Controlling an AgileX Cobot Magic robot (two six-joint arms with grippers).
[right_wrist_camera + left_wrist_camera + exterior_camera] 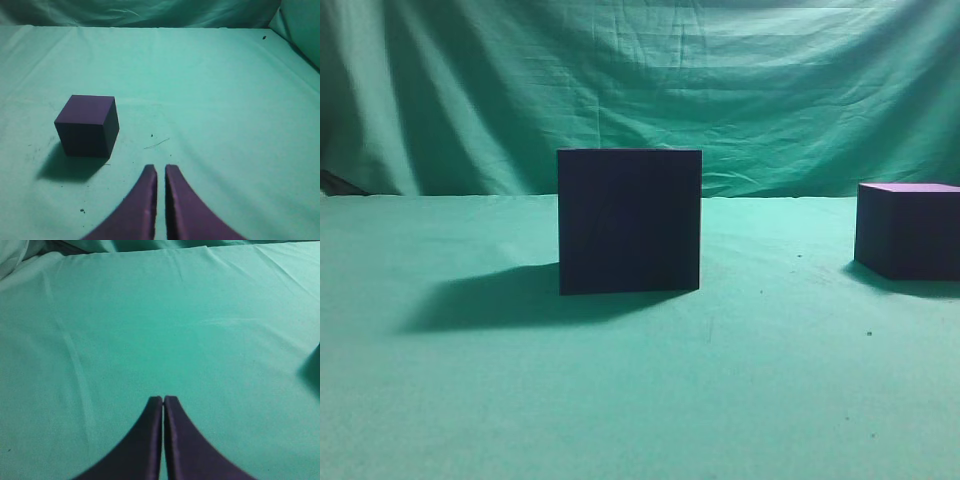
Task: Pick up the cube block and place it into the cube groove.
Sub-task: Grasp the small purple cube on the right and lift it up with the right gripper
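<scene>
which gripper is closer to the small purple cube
Right. The right gripper has the cube block on the cloth just ahead and to its left. The left gripper sees only bare green cloth, no cube.

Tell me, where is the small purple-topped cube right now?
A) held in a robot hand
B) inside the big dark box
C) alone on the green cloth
C: the cube block sits on the green cloth, ahead-left of the empty right hand.

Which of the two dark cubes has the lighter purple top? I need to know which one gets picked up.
The cube block at the exterior view's right edge: smaller, purple-topped. The cube groove in the middle is bigger and plain dark.
</scene>
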